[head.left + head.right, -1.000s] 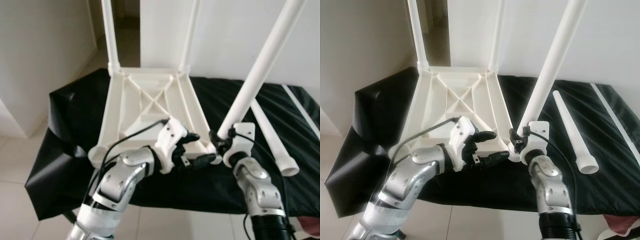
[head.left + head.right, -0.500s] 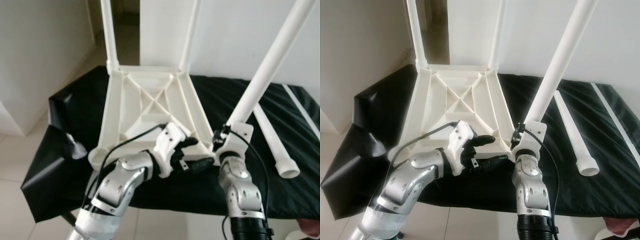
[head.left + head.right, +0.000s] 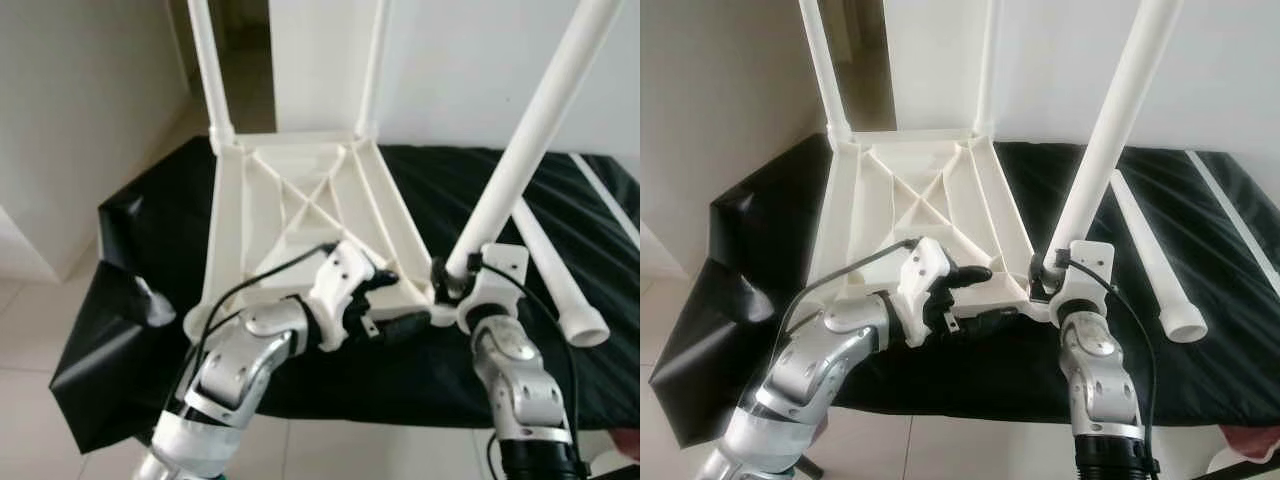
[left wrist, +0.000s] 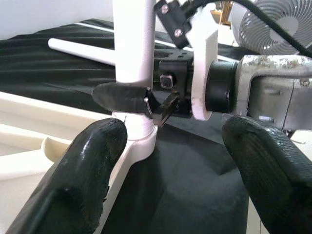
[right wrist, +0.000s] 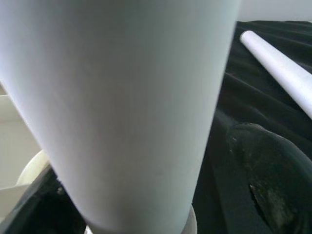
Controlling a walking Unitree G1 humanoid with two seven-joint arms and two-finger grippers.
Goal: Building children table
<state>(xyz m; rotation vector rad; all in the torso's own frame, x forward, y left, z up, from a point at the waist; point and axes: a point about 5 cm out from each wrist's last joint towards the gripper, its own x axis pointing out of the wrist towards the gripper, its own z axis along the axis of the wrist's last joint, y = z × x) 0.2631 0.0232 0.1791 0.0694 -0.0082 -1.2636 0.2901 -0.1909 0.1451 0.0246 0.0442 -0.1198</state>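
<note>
The white table top [image 3: 300, 215] lies upside down on a black cloth [image 3: 150, 230], with two legs standing at its far corners. My right gripper [image 3: 450, 280] is open around a third white leg [image 3: 530, 150]. That leg leans up to the right, and its lower end sits at the near right corner socket [image 4: 139, 134]. My left gripper [image 3: 392, 302] is open just left of that corner, its fingers [image 4: 87, 161] spread wide on either side of the socket without touching the leg. The third leg [image 5: 131, 107] looms close in the right wrist view.
A loose white leg [image 3: 1150, 260] lies on the cloth to the right of the table top, and a thin white rod [image 3: 1230, 215] lies further right. A white wall stands behind, a doorway at the back left. A fan [image 4: 278, 24] stands beyond the table.
My right forearm has swung out to the right since half a second ago, and the third leg stays at the near right corner. The left gripper has hardly moved.
</note>
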